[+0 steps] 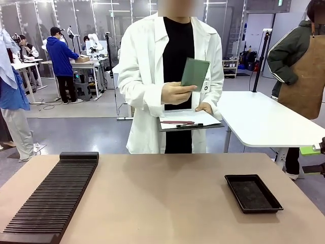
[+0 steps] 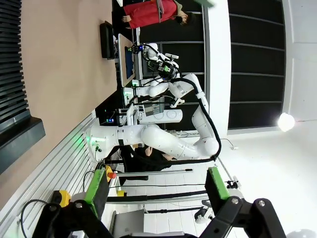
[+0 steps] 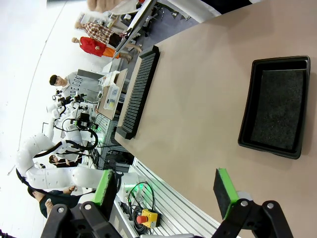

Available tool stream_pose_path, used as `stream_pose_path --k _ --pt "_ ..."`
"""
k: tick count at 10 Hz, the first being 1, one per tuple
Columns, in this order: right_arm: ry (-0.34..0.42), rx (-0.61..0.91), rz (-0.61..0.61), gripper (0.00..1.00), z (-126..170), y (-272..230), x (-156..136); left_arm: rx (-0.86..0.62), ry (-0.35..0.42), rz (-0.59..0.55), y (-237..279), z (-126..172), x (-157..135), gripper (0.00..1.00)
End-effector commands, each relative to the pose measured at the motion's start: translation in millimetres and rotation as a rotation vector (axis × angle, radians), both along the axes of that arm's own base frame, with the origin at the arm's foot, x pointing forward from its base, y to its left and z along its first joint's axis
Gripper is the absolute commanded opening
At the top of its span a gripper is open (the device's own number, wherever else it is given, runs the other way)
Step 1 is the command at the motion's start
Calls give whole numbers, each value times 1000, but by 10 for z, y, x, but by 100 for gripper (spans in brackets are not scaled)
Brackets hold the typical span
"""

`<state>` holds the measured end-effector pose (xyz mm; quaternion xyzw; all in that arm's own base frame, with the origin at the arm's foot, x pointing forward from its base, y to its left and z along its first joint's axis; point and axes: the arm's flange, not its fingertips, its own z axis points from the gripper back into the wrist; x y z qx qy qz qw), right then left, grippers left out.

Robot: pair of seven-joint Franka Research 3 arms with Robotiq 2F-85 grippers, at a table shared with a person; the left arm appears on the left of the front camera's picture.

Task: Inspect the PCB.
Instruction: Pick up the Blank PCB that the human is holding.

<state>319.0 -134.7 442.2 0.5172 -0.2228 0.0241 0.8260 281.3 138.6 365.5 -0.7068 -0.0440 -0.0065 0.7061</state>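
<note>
Across the table, a person in a white coat holds the green PCB (image 1: 195,72) upright at chest height in one hand. The other hand carries a clipboard (image 1: 190,120) with white paper and a pen. My left gripper (image 2: 156,191) is open with nothing between its green pads, hanging off the table's near edge. My right gripper (image 3: 164,191) is also open and empty, above the table's near right part. The tray lies ahead of it. One green pad (image 1: 310,150) shows at the right edge of the front view. Both grippers are far from the PCB.
A long black slotted rack (image 1: 51,198) lies on the tan table (image 1: 162,198) at the left, also seen as the rack (image 3: 141,91). A shallow black tray (image 1: 253,193) sits at the right, also seen as the tray (image 3: 277,106). Behind stands a white table (image 1: 269,122) with another person.
</note>
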Motion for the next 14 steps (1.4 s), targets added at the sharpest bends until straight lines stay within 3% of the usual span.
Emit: stream_pose_path --k 1,14 --pt "-27 11 4 100 3 -6 11 6 16 0 -10 15 15 100" --pt "-27 11 4 100 3 -6 11 6 16 0 -10 15 15 100"
